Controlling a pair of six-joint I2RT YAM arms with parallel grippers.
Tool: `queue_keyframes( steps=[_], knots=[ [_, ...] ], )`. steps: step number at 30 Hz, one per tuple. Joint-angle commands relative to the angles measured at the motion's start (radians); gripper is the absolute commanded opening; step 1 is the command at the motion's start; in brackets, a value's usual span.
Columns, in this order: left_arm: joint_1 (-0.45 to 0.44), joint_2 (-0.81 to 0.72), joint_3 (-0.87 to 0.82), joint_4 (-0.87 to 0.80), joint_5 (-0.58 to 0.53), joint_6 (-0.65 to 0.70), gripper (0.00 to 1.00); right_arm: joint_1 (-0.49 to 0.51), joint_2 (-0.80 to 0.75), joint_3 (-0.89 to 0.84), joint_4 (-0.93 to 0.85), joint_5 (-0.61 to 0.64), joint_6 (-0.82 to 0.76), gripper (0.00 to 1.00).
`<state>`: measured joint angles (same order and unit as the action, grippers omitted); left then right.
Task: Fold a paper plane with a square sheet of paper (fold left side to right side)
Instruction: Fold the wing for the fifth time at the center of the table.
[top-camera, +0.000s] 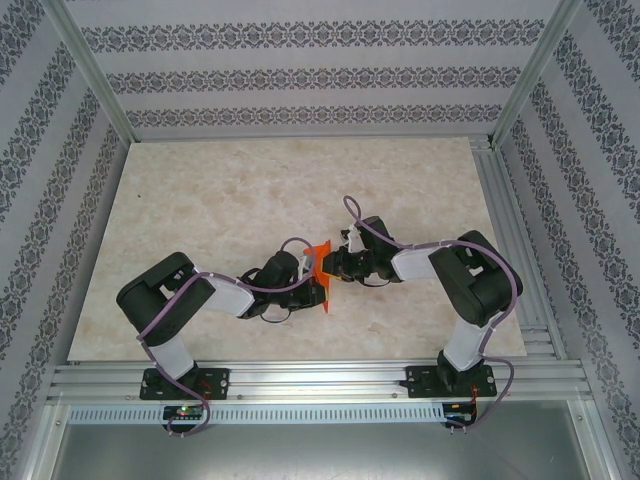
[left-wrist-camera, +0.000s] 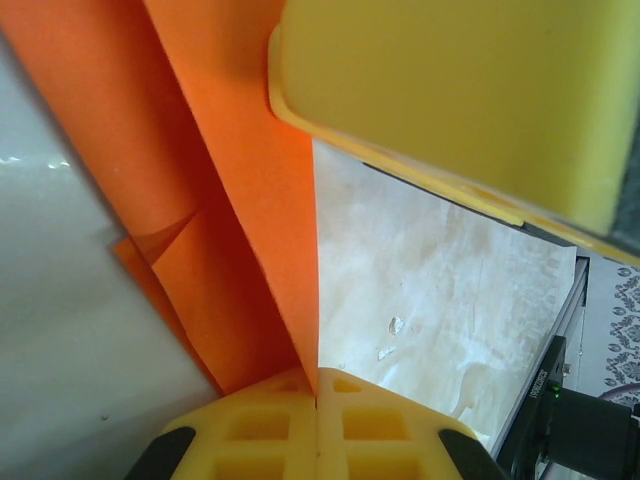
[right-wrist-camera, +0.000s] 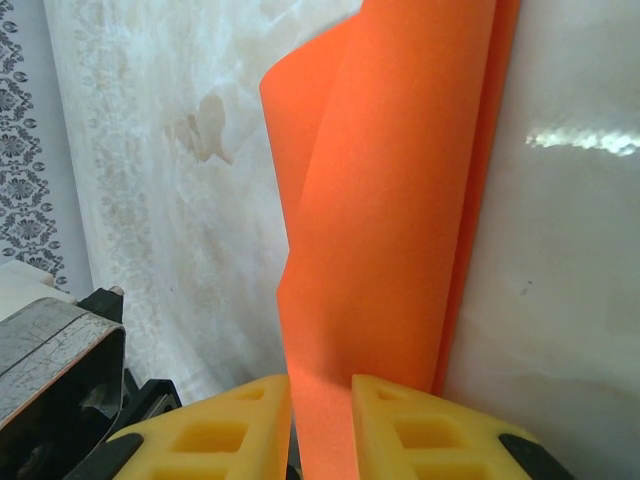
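Left pincer (left-wrist-camera: 317, 388): pads pressed flat together, orange sheet (left-wrist-camera: 250, 250) pinched in the seam between them. Right pincer (right-wrist-camera: 320, 405): pads a little apart, same sheet running up through the gap and filling it. Looks gripped, though firmness hard to judge.

From above: both pincers nose to nose near the middle of the table (top-camera: 200, 200), sheet lying folded between them, on the surface. In no tray or box, just resting on the table between the two grips.

Sheet already layered: overlapping panels and a small turned flap on the left pincer's side, a loose curl bulging free on the right pincer's side.

Likely trouble from here:
- Tearing, if the two grips pull apart or twist against each other on such thin paper.
- Slipping out on the right, if that looser hold gives way mid-fold.
- A crooked crease, if the curl gets flattened before the edges line up.
- A crumpled corner, with the pincers crowding each other so closely.
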<state>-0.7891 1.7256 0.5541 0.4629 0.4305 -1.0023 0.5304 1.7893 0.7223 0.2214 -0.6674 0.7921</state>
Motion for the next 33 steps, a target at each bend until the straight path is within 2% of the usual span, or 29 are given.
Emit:
queue_keyframes(
  steps=[1,12,20,24,30,33],
  knots=[
    [0.017,0.020,-0.018,0.030,0.003,-0.016,0.00,0.010,0.024,0.026,0.045,0.005,0.006,0.24],
    [0.024,0.028,-0.027,0.043,0.006,-0.025,0.01,0.013,0.055,0.030,0.056,0.015,0.013,0.24],
    [0.038,-0.040,-0.039,-0.002,0.002,-0.012,0.20,0.015,0.062,0.037,0.012,0.023,-0.005,0.24],
    [0.062,-0.125,-0.045,-0.076,0.003,0.020,0.26,0.015,0.064,0.035,0.010,0.025,-0.005,0.24],
    [0.141,-0.251,-0.057,-0.187,0.006,0.048,0.28,0.016,0.060,0.034,0.011,0.025,-0.004,0.24],
    [0.194,-0.265,-0.048,-0.208,0.033,0.053,0.29,0.016,0.056,0.033,0.010,0.023,-0.007,0.25]
  ],
)
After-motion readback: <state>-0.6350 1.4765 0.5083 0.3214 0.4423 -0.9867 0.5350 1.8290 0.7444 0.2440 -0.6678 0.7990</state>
